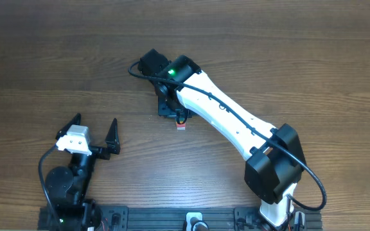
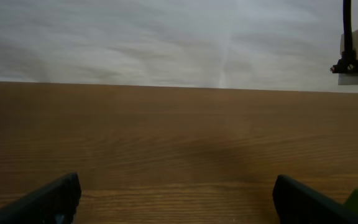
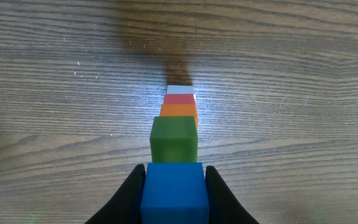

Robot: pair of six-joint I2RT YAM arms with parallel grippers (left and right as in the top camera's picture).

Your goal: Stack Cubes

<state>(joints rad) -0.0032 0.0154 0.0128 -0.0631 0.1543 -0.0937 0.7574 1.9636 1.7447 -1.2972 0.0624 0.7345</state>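
Right gripper (image 3: 174,179): closed on a plain blue cube (image 3: 173,194), one finger flat against each of two opposite side faces.
Blue cube: held at the top of the stack (image 3: 179,118), directly over it.
Stack: four plain cubes in one upright column on the brown wood-grain table (image 1: 300,51). From the top down: green cube (image 3: 174,138), orange cube (image 3: 179,111), red cube (image 3: 180,98), white cube (image 3: 180,89) on the wood.
Stack alignment: the faces look roughly square to one another; no cube is visibly overhanging.
Key relation: the stack's long axis is vertical and the right wrist camera looks almost straight down it, so the green cube lies directly beneath the held blue cube.
Contact, blue on green: cannot tell from above whether they touch or a gap remains.
Left gripper (image 1: 95,129): fingers spread wide with nothing between them; well apart from the stack, on the robot's left of it.
Nearer arm: the right, already over the stack.
Step in hand (judgement): seating the fifth cube; the task looks near its end.
Next move calls for: a straight vertical release, with the fingers parting evenly.
Risk: the column is tall and narrow, so a sideways nudge from a finger could topple it.
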